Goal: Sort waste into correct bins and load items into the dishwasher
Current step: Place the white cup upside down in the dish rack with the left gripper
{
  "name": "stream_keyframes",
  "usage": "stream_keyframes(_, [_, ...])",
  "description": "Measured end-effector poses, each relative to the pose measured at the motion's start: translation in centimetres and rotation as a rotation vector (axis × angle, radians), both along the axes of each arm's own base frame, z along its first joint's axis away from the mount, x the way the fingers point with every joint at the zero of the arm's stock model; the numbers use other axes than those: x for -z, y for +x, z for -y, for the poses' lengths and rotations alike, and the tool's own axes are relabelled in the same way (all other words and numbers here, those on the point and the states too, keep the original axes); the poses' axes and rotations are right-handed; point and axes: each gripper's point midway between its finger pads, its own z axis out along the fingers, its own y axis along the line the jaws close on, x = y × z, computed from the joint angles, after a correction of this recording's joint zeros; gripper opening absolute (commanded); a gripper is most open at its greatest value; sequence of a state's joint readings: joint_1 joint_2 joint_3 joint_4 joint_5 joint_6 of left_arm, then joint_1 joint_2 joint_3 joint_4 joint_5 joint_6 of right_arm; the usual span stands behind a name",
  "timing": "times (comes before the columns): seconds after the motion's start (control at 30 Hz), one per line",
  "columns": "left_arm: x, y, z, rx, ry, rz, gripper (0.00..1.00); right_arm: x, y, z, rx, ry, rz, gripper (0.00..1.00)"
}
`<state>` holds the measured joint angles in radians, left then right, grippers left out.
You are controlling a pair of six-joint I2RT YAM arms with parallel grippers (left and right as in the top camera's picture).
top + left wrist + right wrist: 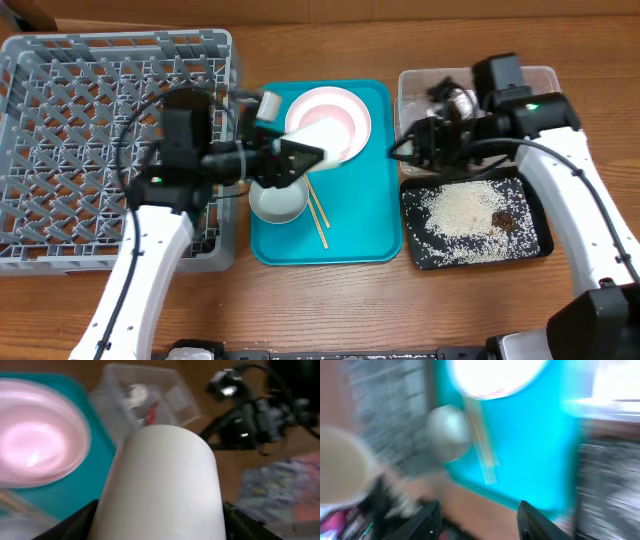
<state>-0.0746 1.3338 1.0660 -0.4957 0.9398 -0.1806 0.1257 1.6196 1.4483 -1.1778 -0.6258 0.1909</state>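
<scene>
My left gripper [300, 155] is shut on the white cup [322, 140] and holds it tilted above the teal tray; in the left wrist view the cup [160, 470] fills the space between the jaws [160, 522]. The large plate [340, 108] lies at the back of the tray, the small bowl [277, 202] in front of it, with the chopsticks [317, 215] beside the bowl. My right gripper [398, 152] is open and empty, between the clear tub [415, 85] and the black tray [470, 250]. The tub holds a white tissue [135, 395] and a red wrapper [152, 410]. Rice [460, 210] and a brown lump [503, 218] lie in the black tray.
The grey dish rack [100, 140] stands at the left, beside the teal tray [370, 230]. The right wrist view is blurred; it shows its open jaws [480, 515] over the table in front of the teal tray [535, 450]. My right arm [260, 420] lies partly over the tub.
</scene>
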Motion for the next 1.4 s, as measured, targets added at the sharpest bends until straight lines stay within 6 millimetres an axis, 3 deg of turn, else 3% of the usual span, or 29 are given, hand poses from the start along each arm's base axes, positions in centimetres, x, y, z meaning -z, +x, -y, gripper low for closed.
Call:
stream_keyframes(0.13, [3.7, 0.7, -6.8, -0.255, 0.128, -0.187, 0.04, 1.9, 0.0, 6.4, 0.149, -0.236, -0.061, 0.67])
stream_keyframes(0.3, [5.7, 0.0, -16.5, -0.593, 0.301, -0.35, 0.04, -0.1, 0.0, 11.9, 0.285, -0.39, -0.002, 0.67])
stream_keyframes(0.43, [7.0, -2.0, -22.6, -0.829, 0.434, -0.464, 0.04, -1.6, -0.3, 13.1, 0.325, -0.413, 0.041, 0.67])
stream_keyframes(0.53, [7.5, -2.9, -25.4, -0.935, 0.515, -0.497, 0.04, -1.6, -0.3, 13.1, 0.325, -0.418, 0.039, 0.67])
stream_keyframes(0.7, [8.1, -2.9, -27.7, -1.018, 0.611, -0.506, 0.04, -1.5, -0.5, 13.2, 0.324, -0.422, 0.032, 0.67])
stream_keyframes(0.9, [11.1, -2.9, -29.2, -1.029, 0.695, -0.599, 0.06, -1.5, -0.7, 13.2, 0.322, -0.423, 0.025, 0.67])
stream_keyframes(0.93, [11.5, -2.9, -29.4, -1.027, 0.703, -0.611, 0.12, -1.5, -0.7, 13.2, 0.323, -0.423, 0.025, 0.67])
stream_keyframes(1.0, [12.4, -2.8, -29.7, -1.026, 0.718, -0.639, 0.5, -1.5, -0.7, 13.2, 0.322, -0.424, 0.025, 0.67])
stream_keyframes(1.03, [12.6, -2.7, -29.8, -1.026, 0.72, -0.643, 0.79, -1.5, -0.7, 13.2, 0.323, -0.423, 0.025, 0.67])
stream_keyframes(1.07, [12.7, -2.5, -29.9, -1.027, 0.723, -0.645, 0.88, -1.5, -0.7, 13.2, 0.323, -0.423, 0.025, 0.67])
stream_keyframes(1.27, [13.2, -2.3, -29.6, -1.005, 0.705, -0.665, 0.88, -1.4, -0.8, 13.2, 0.321, -0.424, 0.018, 0.67])
stream_keyframes(1.4, [11.4, -1.4, -29.4, -1.002, 0.68, -0.639, 0.88, -1.4, -0.9, 13.2, 0.32, -0.424, 0.015, 0.67])
